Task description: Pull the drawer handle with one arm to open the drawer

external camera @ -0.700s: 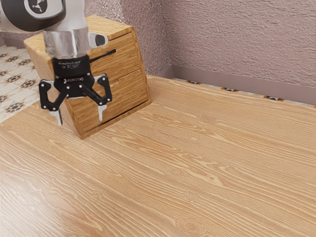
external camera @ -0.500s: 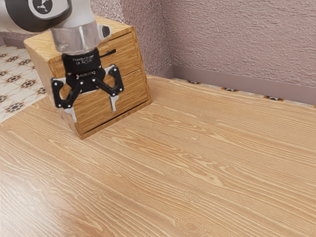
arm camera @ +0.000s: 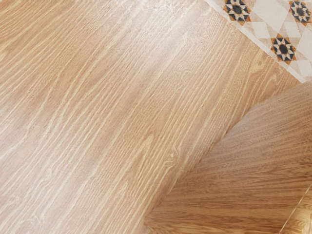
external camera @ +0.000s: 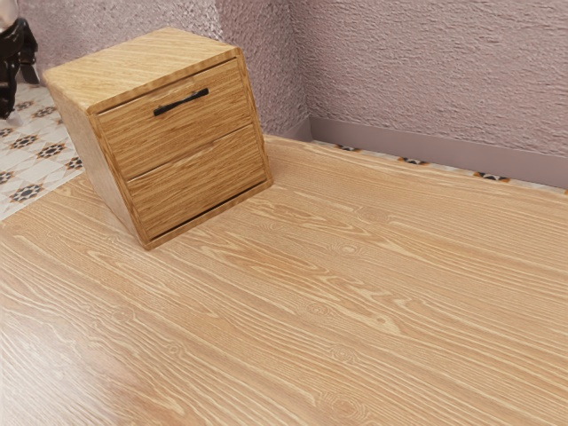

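Drawer handle [external camera: 181,101], one, upper drawer [external camera: 191,124], lower drawer [external camera: 197,182], two total, one cabinet [external camera: 133,62]

end effector [external camera: 11,62]: matte black, angular | above it: pale grey arm casing [external camera: 7,9]

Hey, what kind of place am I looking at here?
Probably an indoor, home-like room, rendered in simulation: a small wooden two-drawer cabinet stands on a wide wood-grain table, near a rough plaster wall, with patterned floor tiles beyond the table's edge.
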### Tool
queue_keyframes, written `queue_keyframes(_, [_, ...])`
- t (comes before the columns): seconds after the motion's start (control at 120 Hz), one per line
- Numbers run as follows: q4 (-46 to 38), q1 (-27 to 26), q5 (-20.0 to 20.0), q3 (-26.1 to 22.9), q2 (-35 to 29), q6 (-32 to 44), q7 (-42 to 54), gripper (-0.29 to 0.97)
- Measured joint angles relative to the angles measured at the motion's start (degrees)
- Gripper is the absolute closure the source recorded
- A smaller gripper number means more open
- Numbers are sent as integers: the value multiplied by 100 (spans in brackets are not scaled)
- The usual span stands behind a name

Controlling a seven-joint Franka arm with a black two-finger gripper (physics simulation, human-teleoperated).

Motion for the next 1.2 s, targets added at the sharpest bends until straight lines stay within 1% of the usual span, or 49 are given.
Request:
queue_keyframes(0.033, [24, 370, -697, 208, -520, 190, -93, 4])
queue_keyframes(0.067, [119, 589, -1275, 376, -931, 344, -176, 4])
queue_keyframes(0.125, [691, 1004, -2042, 629, -1708, 466, -300, 5])
queue_keyframes(0.175, [970, 1408, -2678, 814, -2296, 522, -395, 6])
queue_keyframes(0.242, [1095, 1772, -3766, 1491, -2984, 563, -463, 8])
queue_keyframes(0.267, [1112, 1785, -4140, 1681, -3132, 562, -483, 8])
queue_keyframes(0.3, [1132, 1785, -4538, 1831, -3251, 558, -511, 8])
queue_keyframes(0.383, [1218, 1689, -5217, 2260, -3386, 495, -637, 9])
queue_keyframes(0.433, [1166, 1763, -5828, 3018, -3836, 435, -755, 10])
queue_keyframes(0.475, [1104, 1785, -6346, 3419, -4105, 365, -882, 10])
queue_keyframes(0.525, [1081, 1785, -6884, 3642, -4301, 311, -1038, 11])
queue_keyframes(0.567, [1111, 1785, -7228, 3725, -4383, 296, -1176, 11])
queue_keyframes(0.675, [1148, 1747, -7878, 3789, -4572, 341, -1536, 13])
queue_keyframes(0.775, [1135, 1669, -8208, 3796, -4735, 405, -1864, 15])
queue_keyframes(0.883, [1097, 1679, -8375, 3771, -4827, 431, -2203, 16])
queue_keyframes(0.983, [1051, 1785, -8447, 3728, -4908, 457, -2439, 16])
queue_keyframes(1.2, [1034, 1785, -8626, 3686, -4988, 494, -2825, 18])
